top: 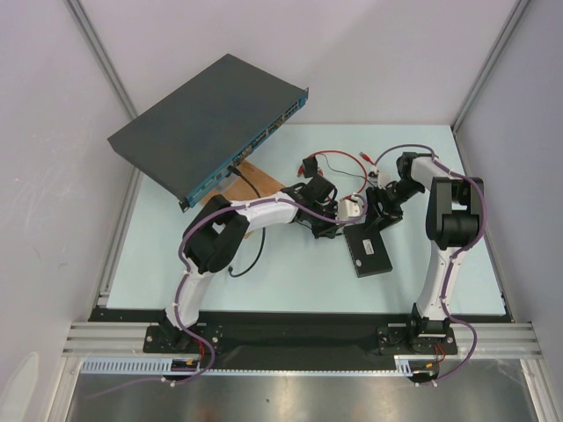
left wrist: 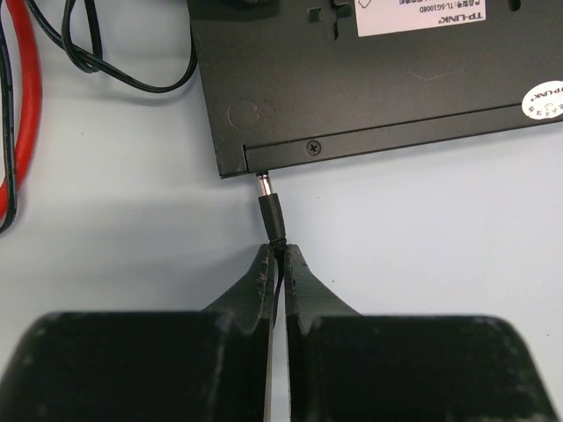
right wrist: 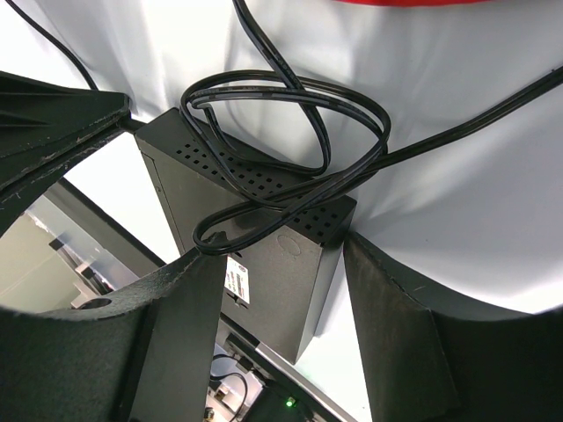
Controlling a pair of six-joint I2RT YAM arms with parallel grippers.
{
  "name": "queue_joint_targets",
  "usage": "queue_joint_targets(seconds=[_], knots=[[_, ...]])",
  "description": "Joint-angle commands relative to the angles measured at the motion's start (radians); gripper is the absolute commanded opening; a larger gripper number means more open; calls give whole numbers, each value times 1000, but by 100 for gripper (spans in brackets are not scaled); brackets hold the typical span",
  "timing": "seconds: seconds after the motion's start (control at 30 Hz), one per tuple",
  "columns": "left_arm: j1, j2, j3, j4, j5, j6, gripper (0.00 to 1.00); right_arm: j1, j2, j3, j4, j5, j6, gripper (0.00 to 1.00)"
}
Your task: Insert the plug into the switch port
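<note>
- Left gripper [left wrist: 277, 252]: jaws nearly closed, with a thin dark wire pinched between the fingers [left wrist: 253, 286] just behind the plug [left wrist: 271, 211].
- Plug: black barrel type, pointed away from the left wrist camera and tilted slightly left.
- Its metal tip is seen touching the side edge of the switch [left wrist: 352, 88], by the corner at left in the left wrist view.
- Part of the metal tip is exposed, so the plug is not fully seated. The port opening itself is hidden behind the tip.
- Switch: laid flat on the table [top: 290, 281] with the white label [left wrist: 420, 13] up. In the top view it is seen between the two arms, nearer the right one.
- Right gripper [right wrist: 283, 264]: jaws part open and set against the switch's end, one finger over its top face, the other beside its corner. A finger is seen at only one side in the right wrist view.
- Black cable [right wrist: 290, 114]: looped over the vented side of the switch in the right wrist view.
- Red cable [left wrist: 26, 97]: seen at the left edge of the left wrist view, apart from the switch.
- Rack unit [top: 207, 123]: blue front, placed far left, well apart from the switch.
</note>
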Motion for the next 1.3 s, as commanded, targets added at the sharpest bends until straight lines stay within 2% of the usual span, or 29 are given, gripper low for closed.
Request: queue_joint_targets(seconds=[0.0, 0.5, 0.9, 1.27], knots=[[1, -60, -5, 43, 51, 18, 6, 9, 27, 12, 43, -6, -19, 61], [9, -51, 1, 97, -10, -51, 6, 9, 27, 10, 36, -8, -30, 61], [15, -91, -51, 163, 39, -54, 6, 9, 29, 12, 33, -8, -30, 62], [15, -94, -54, 143, 86, -26, 6, 9, 35, 15, 34, -11, -24, 62]])
